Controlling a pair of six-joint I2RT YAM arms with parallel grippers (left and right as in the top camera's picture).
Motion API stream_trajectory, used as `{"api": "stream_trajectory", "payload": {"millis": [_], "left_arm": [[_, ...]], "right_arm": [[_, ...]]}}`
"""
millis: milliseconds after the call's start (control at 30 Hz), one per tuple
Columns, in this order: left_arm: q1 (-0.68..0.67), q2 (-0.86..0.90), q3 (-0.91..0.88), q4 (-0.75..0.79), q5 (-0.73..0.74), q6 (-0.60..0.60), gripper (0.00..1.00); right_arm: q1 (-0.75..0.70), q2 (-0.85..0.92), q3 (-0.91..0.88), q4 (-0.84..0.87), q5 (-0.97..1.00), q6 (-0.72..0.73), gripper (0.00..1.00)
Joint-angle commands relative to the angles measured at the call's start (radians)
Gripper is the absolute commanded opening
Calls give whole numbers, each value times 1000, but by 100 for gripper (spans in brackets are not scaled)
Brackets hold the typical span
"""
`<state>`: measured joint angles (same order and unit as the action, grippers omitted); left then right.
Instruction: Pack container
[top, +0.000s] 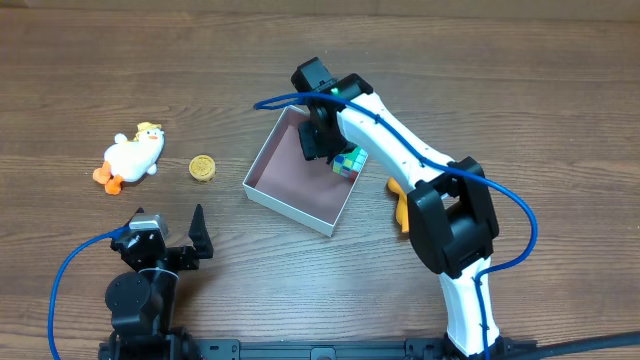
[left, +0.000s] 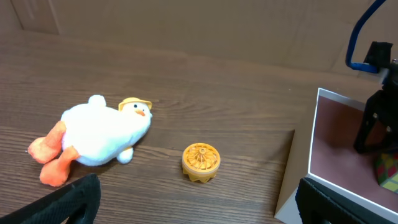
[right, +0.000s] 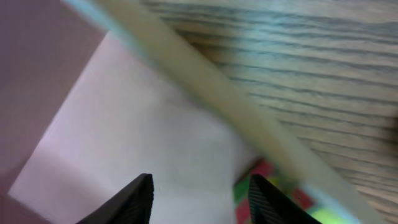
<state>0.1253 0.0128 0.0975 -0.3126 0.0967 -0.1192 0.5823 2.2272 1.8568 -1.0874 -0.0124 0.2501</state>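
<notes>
The container (top: 290, 190) is a shallow square box with white walls and a pinkish-brown inside, at the table's middle; it also shows in the left wrist view (left: 336, 149) and the right wrist view (right: 112, 118). A multicoloured cube (top: 349, 161) lies in its far right corner, seen too in the right wrist view (right: 264, 193). My right gripper (top: 322, 140) (right: 199, 199) is open and empty inside the container, beside the cube. A white plush duck (top: 132, 155) (left: 102, 135) and a small yellow round toy (top: 203, 168) (left: 201, 163) lie left of the container. My left gripper (top: 175, 240) (left: 199, 205) is open, near the front edge.
An orange object (top: 400, 205) lies right of the container, partly hidden under my right arm. Blue cables run along both arms. The table is brown wood.
</notes>
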Motion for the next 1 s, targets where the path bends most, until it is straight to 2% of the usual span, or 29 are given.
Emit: {"api": "stream_trajectory", "payload": {"millis": [0,233,967], "left_arm": [[6,-8,-3,3,0,23,100],[6,-8,-3,2,0,23,100],[6,-8,-3,2,0,23,100]], "right_arm": [[48,8,8,16,-50,-40,56],[124,8,8,31,-140,-95,58],[272,8,8,-56,-154,-98,57]]}}
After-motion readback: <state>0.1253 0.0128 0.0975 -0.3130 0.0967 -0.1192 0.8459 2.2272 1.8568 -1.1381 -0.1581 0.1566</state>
